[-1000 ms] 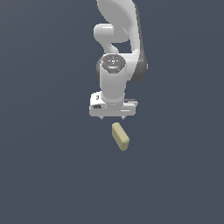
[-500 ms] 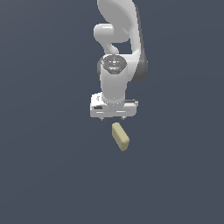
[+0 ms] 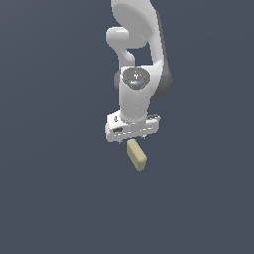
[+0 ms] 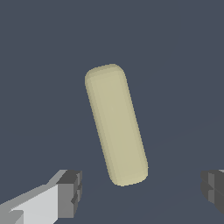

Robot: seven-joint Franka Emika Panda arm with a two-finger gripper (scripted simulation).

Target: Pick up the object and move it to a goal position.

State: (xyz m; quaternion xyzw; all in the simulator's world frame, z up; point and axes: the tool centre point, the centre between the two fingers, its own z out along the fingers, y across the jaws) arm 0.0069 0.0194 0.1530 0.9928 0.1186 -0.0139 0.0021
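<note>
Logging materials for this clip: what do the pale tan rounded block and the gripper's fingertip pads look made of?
The pale tan rounded block: matte, uniform, no grain or gloss; maybe plastic or foam, a render leaves it open. The dark grey fingertip pads of the white gripper: dull, ridged, rubber-like.

The block is pale tan, elongated with rounded edges, lying flat and skewed on the dark floor.

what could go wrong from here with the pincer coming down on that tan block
The tan block sits off-centre between the open pincer fingers, nearer one fingertip, so closing may push it sideways first. It also lies slightly skewed to the fingers, so it could twist on contact. In the exterior view the block is in full view just below the pincer, but height is hard to judge.
</note>
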